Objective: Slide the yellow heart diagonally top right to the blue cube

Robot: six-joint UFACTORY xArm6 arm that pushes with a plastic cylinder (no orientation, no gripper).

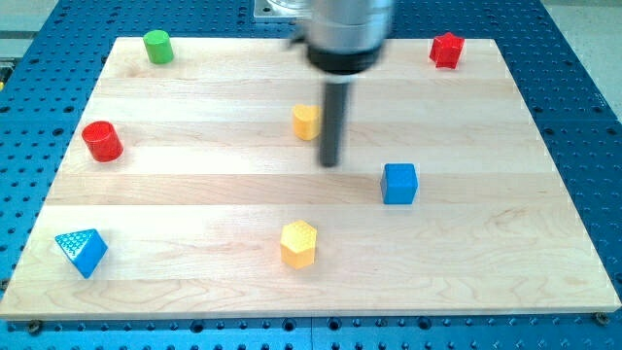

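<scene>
Tip position (330, 162): rod end on board, no claw fitted, nothing held, bare rod only.

Yellow block (306, 122), partly hidden behind rod, just up-left of tip, near or touching rod side; cannot tell which. Shape unclear, probably yellow heart. Second yellow block (299, 243), hexagon-like, well below tip, slightly left.

Blue cube (399, 183) right of tip, slightly lower, apart.

Key relation: heart lies up-left of cube; target spot off cube's upper-right corner. Judgement: tip needs to get to heart's left side, then push rightward past cube's top.

blue cube (399, 183), yellow heart (306, 121), yellow hexagon (299, 243), red cylinder (101, 141), green cylinder (157, 46)
</scene>
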